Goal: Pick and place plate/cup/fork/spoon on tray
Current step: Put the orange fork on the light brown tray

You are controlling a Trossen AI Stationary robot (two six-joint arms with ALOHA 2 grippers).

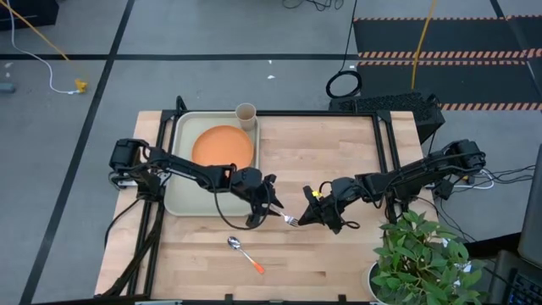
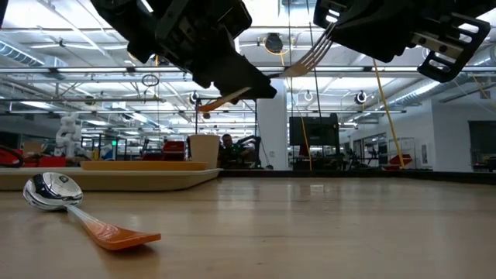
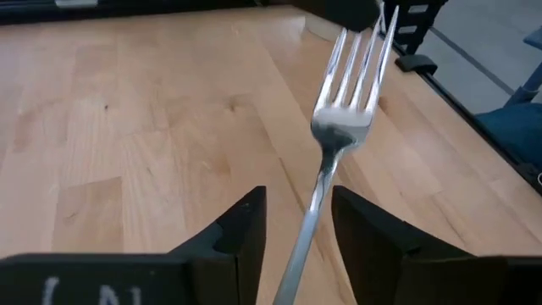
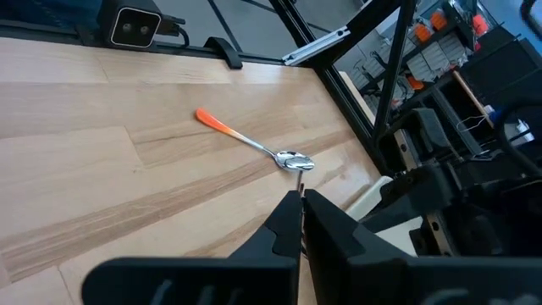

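A: Handing over in mid-air, that is how I am reading this. The fork (image 1: 291,220) is hanging between the two arms above the table, tines toward the right gripper (image 1: 305,215), whose fingers are pinched together on the tine end. The left gripper (image 1: 273,206) is straddling the shank with its jaws partly apart; whether they are actually gripping yet I cannot tell.

B: So what is making this step go well?

A: The left one is needing a firm squeeze on the handle before the right one lets go, and the right should be pulling straight back along the fork's length so nothing twists loose.

B: And the room for carrying it?

A: The tray (image 1: 179,193) is lying just beside the left arm, with the plate (image 1: 223,146) already on it and the cup (image 1: 246,113) at its far rim. The bare strip of tray near the plate is looking like the safest landing. The raised rim is the edge to clear. The spoon (image 1: 242,252) is lying apart on the wood toward the front, out of the path.
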